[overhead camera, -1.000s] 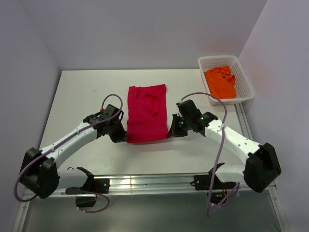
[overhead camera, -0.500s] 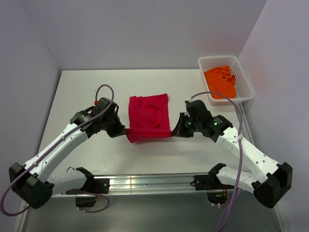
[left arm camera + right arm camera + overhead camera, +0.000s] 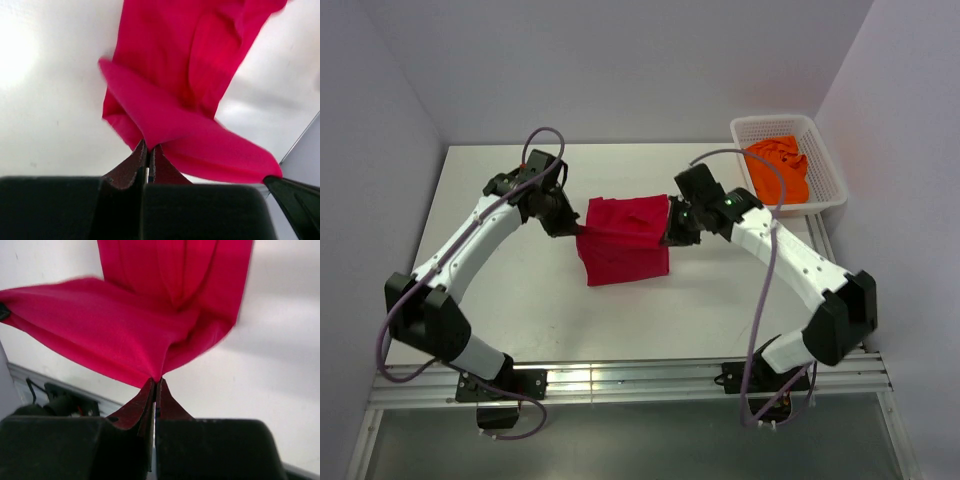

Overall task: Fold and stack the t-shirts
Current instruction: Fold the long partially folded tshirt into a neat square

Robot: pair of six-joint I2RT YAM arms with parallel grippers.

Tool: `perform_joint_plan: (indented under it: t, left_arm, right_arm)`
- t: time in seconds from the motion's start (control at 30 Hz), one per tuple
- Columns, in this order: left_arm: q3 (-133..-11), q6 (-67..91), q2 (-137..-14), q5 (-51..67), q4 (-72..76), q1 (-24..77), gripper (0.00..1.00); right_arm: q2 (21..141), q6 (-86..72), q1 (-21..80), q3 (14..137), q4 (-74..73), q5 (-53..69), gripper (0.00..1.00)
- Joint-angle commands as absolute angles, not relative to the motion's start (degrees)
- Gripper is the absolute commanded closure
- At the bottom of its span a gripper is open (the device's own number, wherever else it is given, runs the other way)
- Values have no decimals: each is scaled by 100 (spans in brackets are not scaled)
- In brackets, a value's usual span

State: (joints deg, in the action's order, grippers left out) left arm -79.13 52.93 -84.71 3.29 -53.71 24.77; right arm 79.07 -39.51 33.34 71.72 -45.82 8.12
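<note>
- Your left gripper [image 3: 148, 150] is pinched tight on one corner of the red shirt [image 3: 625, 245], and your right gripper [image 3: 155, 385] pinches the opposite corner.
- The held edge is raised over the rest of the shirt on the table [image 3: 720, 300], so this fold looks half done.
- The orange shirt [image 3: 778, 170] lies crumpled in the basket [image 3: 770, 121]. Folding it and stacking remain.

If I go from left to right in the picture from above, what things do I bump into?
First the left gripper → red shirt → right gripper → white basket with the orange shirt inside.
</note>
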Motion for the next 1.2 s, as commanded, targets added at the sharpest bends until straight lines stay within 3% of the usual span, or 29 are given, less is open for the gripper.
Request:
perform_joint_plan:
  t: [0.0,0.13,0.17,0.2,0.23,0.27,0.3,0.33,0.4,0.53,0.73,1.17]
  left_arm:
    - [-8603,4651,-9189,421,-5221,2040,100]
    - [-9893,4237,-10701,1045,-5203,1417,97]
    - [-10671,4080,-11088,1115,-5247,1319,74]
    - [-11096,3991,-11927,1429,-5291,1162,57]
    - [-11509,3947,-12344,1668,-5256,1056,47]
    - [-11705,4120,-12618,1940,-5064,942,32]
    - [-11733,4244,-13004,2186,-4836,697,24]
    - [-11899,4289,-13199,2432,-4904,590,23]
    - [-12076,4324,-13368,2540,-4748,423,22]
    - [-12050,4280,-13211,2689,-4466,229,24]
    - [-11295,3842,-12665,2593,-4499,-211,27]
    - [-10354,3727,-12288,2566,-4448,-396,36]
  right_arm:
    - [8611,-3516,3095,8066,-4711,501,100]
    - [10531,-3340,2760,10082,-5044,405,100]
    - [10930,-3383,2690,10586,-5402,222,95]
    - [11725,-3436,2533,11087,-5605,176,82]
    - [12107,-3463,2453,12084,-5790,124,29]
    - [12503,-3611,2391,12668,-6358,-112,3]
    - [13185,-3682,2338,13231,-6642,-158,0]
    - [13436,-3857,2216,14141,-6888,-176,0]
    - [13614,-4042,2119,14431,-7198,-273,0]
    - [12588,-4254,1960,12330,-5935,-132,0]
    - [12112,-4140,1951,11296,-5336,316,0]
    - [13069,-4236,2188,11276,-4755,870,0]
